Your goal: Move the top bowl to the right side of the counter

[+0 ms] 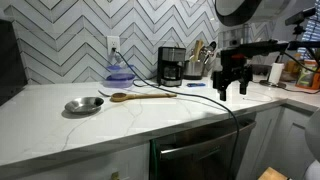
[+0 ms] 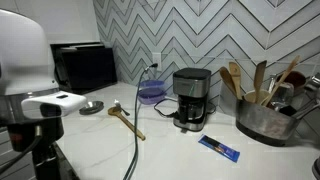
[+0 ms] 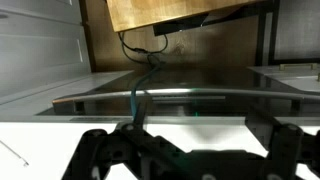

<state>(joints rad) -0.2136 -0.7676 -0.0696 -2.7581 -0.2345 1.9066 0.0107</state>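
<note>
We see the top bowl [image 1: 119, 69], pale lavender-blue, sitting in a darker blue-purple bowl [image 1: 120, 79] at the back of the counter [image 1: 40, 120]. The stack is just beside the coffee maker [image 1: 171, 66], on its side away from the utensil pot [image 1: 200, 62], w/ a wall outlet [image 1: 113, 45] right above it. Both exterior views show this stack; in an exterior view the top bowl [image 2: 152, 89] is close to the coffee maker [image 2: 190, 100] but not touching it. The claw [image 1: 232, 92] hangs over the counter well apart from the bowls, on the opposite side of the coffee maker from them & nearer the counter's front edge. Its two fingers are apart w/ nothing btw them. Wrist view agrees: the claw [image 3: 190, 160] shows dark fingers [image 3: 100, 155] spread wide at the bottom of the pic, looking past the white counter edge to a dark appliance [image 3: 200, 80] w/ a long bar handle. A black cable [image 2: 136, 150] runs across the counter in front of the coffee maker & drops over the edge. A wooden spoon [image 1: 140, 96] lies in front of the bowl stack, and a shiny metal bowl [image 1: 84, 105] sits beyond the spoon, farther from the coffee maker. A blue packet [image 1: 195, 85] lies flat just in front of the coffee maker, btw it & the claw. In an exterior view a black microwave [image 2: 85, 65] stands at the back, well past the bowls from the coffee maker.
</note>
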